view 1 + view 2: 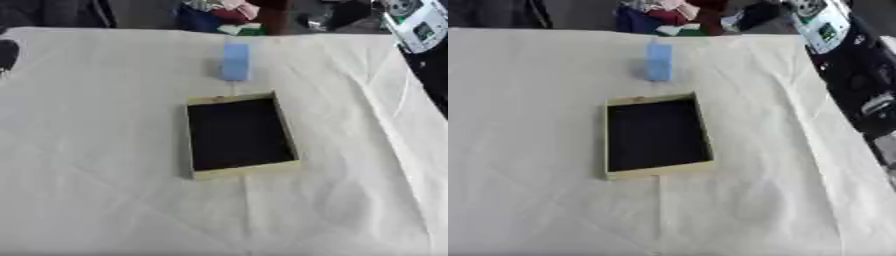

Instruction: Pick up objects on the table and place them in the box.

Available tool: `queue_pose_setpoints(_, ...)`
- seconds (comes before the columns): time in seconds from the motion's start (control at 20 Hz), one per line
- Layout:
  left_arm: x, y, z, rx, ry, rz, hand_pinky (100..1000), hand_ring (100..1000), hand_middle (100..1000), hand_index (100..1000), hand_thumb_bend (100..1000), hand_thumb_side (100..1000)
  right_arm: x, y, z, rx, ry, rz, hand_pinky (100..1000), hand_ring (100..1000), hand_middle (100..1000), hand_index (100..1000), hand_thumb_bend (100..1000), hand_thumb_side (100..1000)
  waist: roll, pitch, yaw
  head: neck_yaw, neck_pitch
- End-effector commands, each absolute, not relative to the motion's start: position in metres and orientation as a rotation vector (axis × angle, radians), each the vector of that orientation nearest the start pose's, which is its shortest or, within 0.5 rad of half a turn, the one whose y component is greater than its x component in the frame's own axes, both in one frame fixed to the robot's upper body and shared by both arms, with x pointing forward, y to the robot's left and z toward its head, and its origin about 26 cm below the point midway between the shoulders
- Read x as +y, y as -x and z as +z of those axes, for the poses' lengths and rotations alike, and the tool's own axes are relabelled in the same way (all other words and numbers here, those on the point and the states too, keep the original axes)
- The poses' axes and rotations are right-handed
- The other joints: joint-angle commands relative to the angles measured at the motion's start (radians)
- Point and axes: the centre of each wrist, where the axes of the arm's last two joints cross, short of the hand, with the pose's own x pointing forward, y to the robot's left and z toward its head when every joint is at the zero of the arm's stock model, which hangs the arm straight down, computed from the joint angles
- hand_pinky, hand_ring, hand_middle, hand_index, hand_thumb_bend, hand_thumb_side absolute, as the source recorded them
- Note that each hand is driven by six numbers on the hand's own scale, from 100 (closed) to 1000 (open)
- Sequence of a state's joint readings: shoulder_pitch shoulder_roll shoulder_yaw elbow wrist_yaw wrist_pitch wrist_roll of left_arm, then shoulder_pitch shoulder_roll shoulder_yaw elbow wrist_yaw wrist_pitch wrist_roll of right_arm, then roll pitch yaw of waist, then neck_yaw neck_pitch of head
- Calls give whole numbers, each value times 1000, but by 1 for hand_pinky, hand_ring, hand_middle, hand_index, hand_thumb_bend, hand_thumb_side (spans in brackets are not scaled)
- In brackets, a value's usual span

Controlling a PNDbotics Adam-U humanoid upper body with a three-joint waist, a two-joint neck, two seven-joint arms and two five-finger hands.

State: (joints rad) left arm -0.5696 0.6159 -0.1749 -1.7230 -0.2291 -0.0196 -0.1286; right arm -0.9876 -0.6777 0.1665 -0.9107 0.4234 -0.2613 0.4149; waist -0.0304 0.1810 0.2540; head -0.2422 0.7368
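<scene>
No robot fingers can be made out in either view, so the state of the fingers cannot be told; part of one arm is seen at the upper right of both views. A dark shape at the upper left edge of the left eye view cannot be identified.

A shallow box [242, 134] with pale yellowish walls and a dark inner floor is set near the middle of the desk [96, 165], which is covered by a creased white cloth. Nothing is seen inside the box. A light blue block [235, 61] is stood upright on the cloth beyond the far wall of the box, near it but apart from it, and almost in line with its centre. No other loose item is made out on the cloth. Clutter is seen beyond the far edge, and the white wrist of the arm at the upper right.

The step in hand is judged to be the first reach, with no object yet placed. The blue block would best be approached from above or from one side, with the fingers spread wider than its narrow faces, so that it is not toppled before it is enclosed. It should then be lifted clear of the far wall and lowered onto the dark floor.
</scene>
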Motion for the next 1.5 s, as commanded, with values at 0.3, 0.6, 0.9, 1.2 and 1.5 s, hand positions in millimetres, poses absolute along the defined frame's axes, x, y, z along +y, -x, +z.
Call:
queue_pose_setpoints(0.3, 261, -356, 254, -2150, -517, -1044, 755, 808, 845, 890, 354, 804, -348, -474, 265, -1618, 714, 1352, 883, 921, 918, 969, 411, 392, 2, -6, 27, -36, -25)
queue_pose_setpoints(0.6, 256, -355, 259, -2173, -499, -1047, 754, 808, 845, 890, 356, 804, -344, -477, 257, -1587, 697, 1385, 904, 933, 923, 972, 440, 387, 3, 3, 57, -57, -38)
queue_pose_setpoints(0.9, 253, -355, 261, -2182, -489, -1048, 755, 808, 844, 890, 357, 804, -344, -479, 250, -1537, 691, 1423, 908, 937, 923, 975, 456, 405, 2, 10, 80, -67, -43)
queue_pose_setpoints(1.2, 247, -355, 265, -2203, -469, -1054, 754, 808, 844, 890, 357, 804, -352, -480, 242, -1500, 705, 1397, 904, 930, 916, 973, 458, 412, 1, 19, 110, -89, -57)
queue_pose_setpoints(1.5, 242, -355, 268, -2222, -449, -1057, 755, 808, 843, 890, 356, 804, -362, -480, 237, -1500, 753, 1334, 889, 908, 889, 964, 459, 408, 0, 29, 135, -112, -70)
